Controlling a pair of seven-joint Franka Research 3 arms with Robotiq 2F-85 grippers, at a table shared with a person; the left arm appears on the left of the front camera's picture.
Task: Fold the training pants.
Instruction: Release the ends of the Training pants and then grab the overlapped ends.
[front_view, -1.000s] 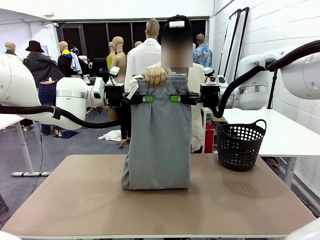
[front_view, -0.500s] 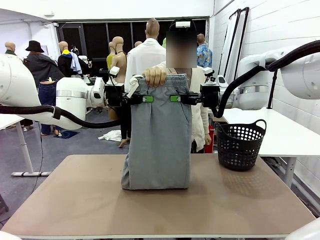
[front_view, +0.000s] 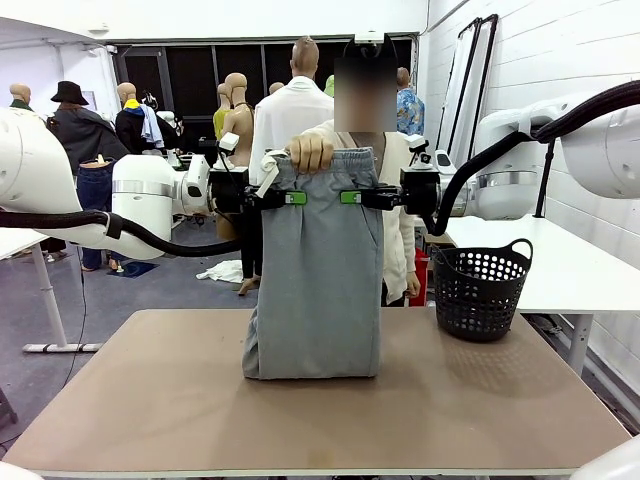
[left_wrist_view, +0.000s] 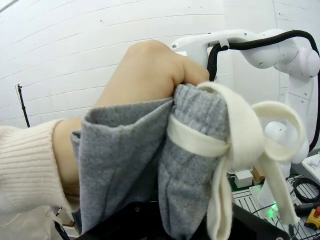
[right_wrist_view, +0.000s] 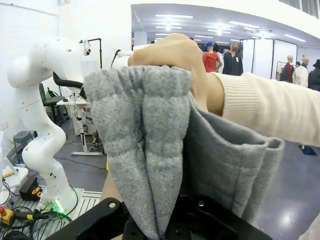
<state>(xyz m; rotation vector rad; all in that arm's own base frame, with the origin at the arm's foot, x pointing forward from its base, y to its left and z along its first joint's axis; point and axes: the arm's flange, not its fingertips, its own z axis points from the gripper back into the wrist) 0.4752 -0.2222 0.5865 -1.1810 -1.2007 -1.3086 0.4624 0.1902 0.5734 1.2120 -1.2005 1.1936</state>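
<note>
Training pants hang vertically, hem touching tabletop around its middle; left pincer and right pincer clamped tight on waistband sides, fingertips showing on front of cloth; person's hand grips waistband top.

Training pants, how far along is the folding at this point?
Done: the training pants hang as one narrow panel, apparently doubled lengthwise. In hand: the left hand and right hand are shut on the two sides of the waistband, and the person's hand grips its top; the lower end rests on the table. Left: probably laying them down and folding them crosswise; no such fold shows yet.
</note>
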